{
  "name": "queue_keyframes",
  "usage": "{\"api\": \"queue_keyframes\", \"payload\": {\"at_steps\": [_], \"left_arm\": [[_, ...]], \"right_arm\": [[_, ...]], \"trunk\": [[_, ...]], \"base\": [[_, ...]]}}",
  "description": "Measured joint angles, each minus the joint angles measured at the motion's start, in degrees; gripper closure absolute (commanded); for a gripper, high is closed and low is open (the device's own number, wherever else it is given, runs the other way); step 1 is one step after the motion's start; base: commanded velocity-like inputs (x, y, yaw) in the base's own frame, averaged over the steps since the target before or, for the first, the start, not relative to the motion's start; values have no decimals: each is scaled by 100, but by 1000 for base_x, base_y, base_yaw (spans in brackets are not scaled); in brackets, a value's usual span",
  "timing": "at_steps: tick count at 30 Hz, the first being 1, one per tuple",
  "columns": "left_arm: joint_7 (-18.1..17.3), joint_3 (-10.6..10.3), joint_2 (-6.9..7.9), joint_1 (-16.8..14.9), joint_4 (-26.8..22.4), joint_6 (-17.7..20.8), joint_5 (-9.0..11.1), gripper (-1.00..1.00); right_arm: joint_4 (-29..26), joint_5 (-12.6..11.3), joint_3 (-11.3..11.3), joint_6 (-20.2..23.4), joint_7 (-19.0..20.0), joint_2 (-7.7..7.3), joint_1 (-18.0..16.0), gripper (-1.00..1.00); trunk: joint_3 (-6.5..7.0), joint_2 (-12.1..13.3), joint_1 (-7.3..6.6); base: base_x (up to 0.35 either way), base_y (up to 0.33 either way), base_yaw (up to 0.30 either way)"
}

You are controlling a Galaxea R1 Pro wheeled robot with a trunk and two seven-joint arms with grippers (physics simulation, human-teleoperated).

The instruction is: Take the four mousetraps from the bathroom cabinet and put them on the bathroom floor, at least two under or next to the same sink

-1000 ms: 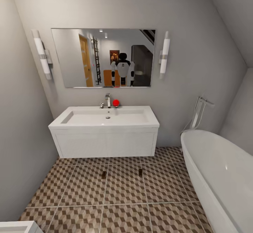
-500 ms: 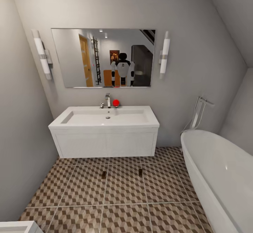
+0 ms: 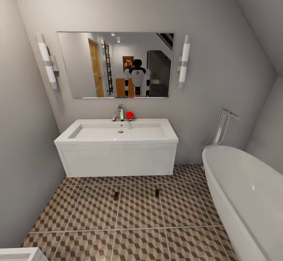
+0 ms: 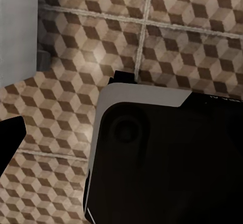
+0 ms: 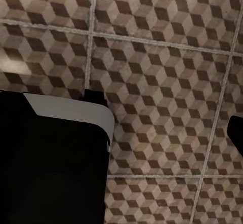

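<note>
Two mousetraps (image 3: 116, 195) (image 3: 157, 193) lie flat on the bathroom floor (image 3: 137, 214), one tile-row in front of the sink (image 3: 118, 132), apart from each other. The other mousetraps and the cabinet are out of view. The sink's white vanity (image 3: 118, 160) hangs against the back wall, with a chrome tap (image 3: 120, 112). My left gripper (image 4: 121, 143) hangs over the patterned tiles; one dark fingertip (image 4: 10, 140) sits at the picture's edge, with nothing held. My right gripper (image 5: 121, 133) does the same, its fingertip (image 5: 236, 133) at the edge.
A white bathtub (image 3: 245, 198) fills the right side. A red ball-like object (image 3: 129, 114) sits by the tap. The mirror (image 3: 116, 64) reflects the robot. A white unit's corner (image 3: 19, 254) shows at the lower left. My dark base (image 4: 167, 163) (image 5: 50, 163) stands on the tiles.
</note>
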Motion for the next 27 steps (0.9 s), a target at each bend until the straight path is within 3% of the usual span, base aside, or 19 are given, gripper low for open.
{"api": "queue_keyframes", "payload": {"at_steps": [27], "left_arm": [[-8,-7,-9,1,-1,-8,-20,-100]], "right_arm": [[0,-33,-8,2,-18,37,0,-100]], "trunk": [[0,0,0]], "base": [[0,0,0]]}}
